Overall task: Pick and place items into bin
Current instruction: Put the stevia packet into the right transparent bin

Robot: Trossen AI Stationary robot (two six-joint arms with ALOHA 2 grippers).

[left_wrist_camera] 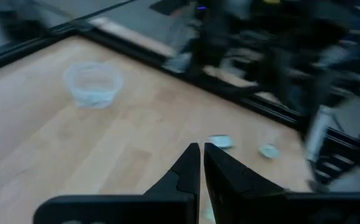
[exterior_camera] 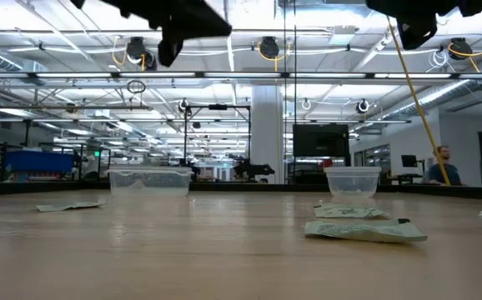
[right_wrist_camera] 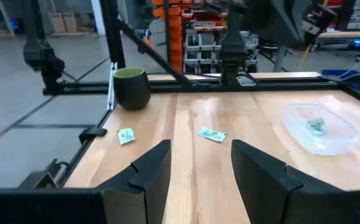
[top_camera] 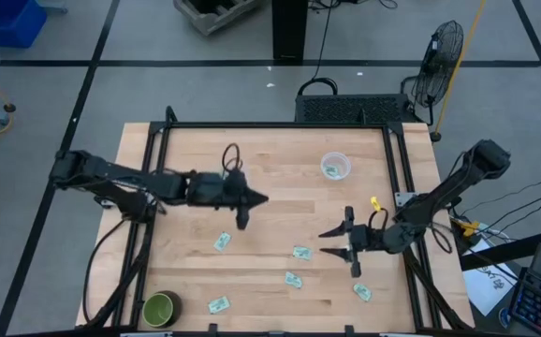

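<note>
Fingers [left_wrist_camera: 189, 168] of the left gripper [top_camera: 259, 198] pressing together on nothing, hovering above the middle of the wooden table [top_camera: 280, 154]; right gripper [top_camera: 334, 242] partly open, also holding nothing, hanging over the right near part. Lying flat on the wood: five packets, one [top_camera: 222, 241] just near of the left gripper, one [top_camera: 300, 252] beside the right gripper's tips, another [top_camera: 293, 279] nearer still, one [top_camera: 362, 293] at the right near corner, one [top_camera: 218, 304] by the green bowl [top_camera: 160, 308] at the left near corner. Sitting far right of centre: clear bin [top_camera: 335, 167], already holding a packet
</note>
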